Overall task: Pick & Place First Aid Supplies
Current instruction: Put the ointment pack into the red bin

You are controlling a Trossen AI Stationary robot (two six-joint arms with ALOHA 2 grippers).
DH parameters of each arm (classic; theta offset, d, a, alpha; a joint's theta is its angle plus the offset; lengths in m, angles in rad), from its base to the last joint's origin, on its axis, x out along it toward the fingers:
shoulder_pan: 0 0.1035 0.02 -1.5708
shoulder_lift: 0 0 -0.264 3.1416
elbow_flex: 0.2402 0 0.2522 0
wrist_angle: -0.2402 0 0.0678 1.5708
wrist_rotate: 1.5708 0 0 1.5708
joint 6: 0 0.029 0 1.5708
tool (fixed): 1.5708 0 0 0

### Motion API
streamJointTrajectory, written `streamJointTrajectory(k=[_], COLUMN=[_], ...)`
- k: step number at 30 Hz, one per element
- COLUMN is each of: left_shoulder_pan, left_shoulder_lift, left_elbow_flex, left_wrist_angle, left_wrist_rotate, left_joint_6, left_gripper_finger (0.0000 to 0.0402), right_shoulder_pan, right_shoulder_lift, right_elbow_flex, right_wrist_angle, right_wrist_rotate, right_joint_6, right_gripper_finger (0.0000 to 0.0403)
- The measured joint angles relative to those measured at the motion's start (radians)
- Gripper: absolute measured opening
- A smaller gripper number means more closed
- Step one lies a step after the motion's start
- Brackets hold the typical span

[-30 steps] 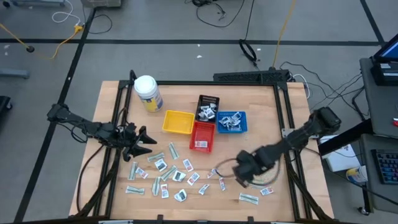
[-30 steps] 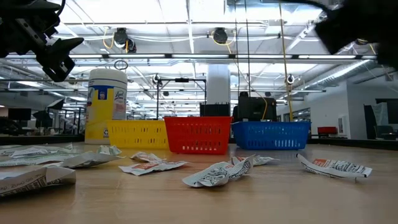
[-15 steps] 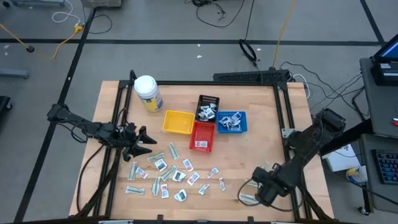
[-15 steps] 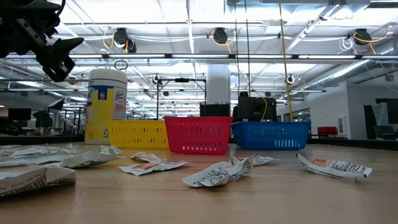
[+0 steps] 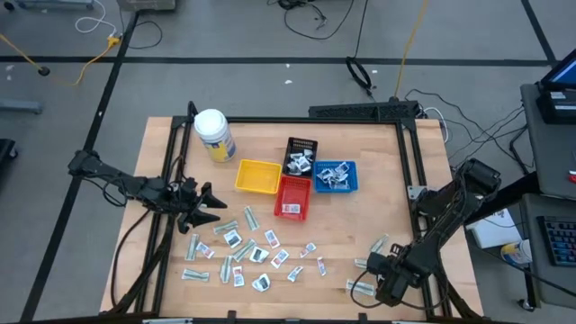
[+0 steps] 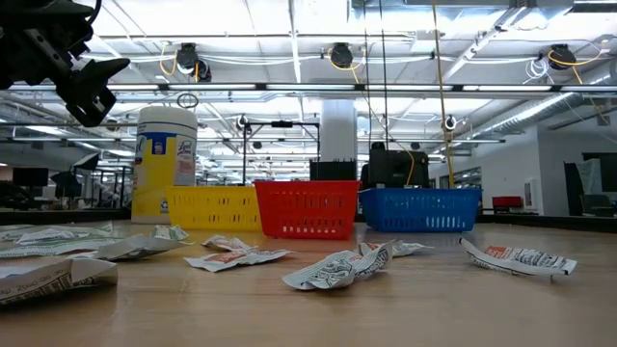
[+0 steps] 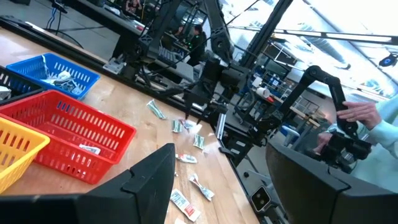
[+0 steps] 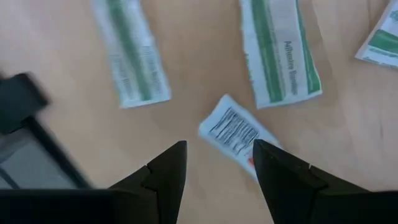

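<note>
Several first aid supplies lie flat on the wooden table in front of my left arm, and a few more lie at the near right. My right gripper hangs over that near-right group, pointing steeply down, open. In its wrist view, a white packet with dark print and a red mark lies on the table under the gripper. Two green-striped wrappers lie beyond the packet. My left gripper waits open above the table's left side, pointing level.
Yellow, red, blue and black trays stand in the table's middle, some with packets inside. A white jar with a yellow label stands at the far left. The table's black frame rail runs close beside my right gripper.
My right gripper has swung toward the table's near right corner and come down, rolling a little; its arm has left the low view. It now stands over the packets at the near right. Its fingers have stayed open.
</note>
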Motion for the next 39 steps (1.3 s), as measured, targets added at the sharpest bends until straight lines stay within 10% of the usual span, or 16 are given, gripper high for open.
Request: streamJointTrajectory(k=[11, 21, 39], left_shoulder_pan=[0.0, 0.0, 0.0], left_shoulder_lift=[0.0, 0.0, 0.0], left_elbow_flex=[0.0, 0.0, 0.0], left_wrist_angle=[0.0, 0.0, 0.0], left_wrist_rotate=[0.0, 0.0, 0.0], left_joint_6=[0.0, 0.0, 0.0], left_gripper_finger=[0.0257, 0.0257, 0.0257], right_shoulder_pan=[-0.001, 0.0, -0.161], right_shoulder_lift=[0.049, 0.051, -0.03], right_elbow_flex=[-0.075, -0.076, 0.17], right_wrist_angle=[0.055, 0.042, -0.387], right_wrist_rotate=[-0.017, -0.003, -0.058], right_joint_6=[0.011, -0.011, -0.313], right_gripper_finger=[0.0158, 0.0009, 0.0001])
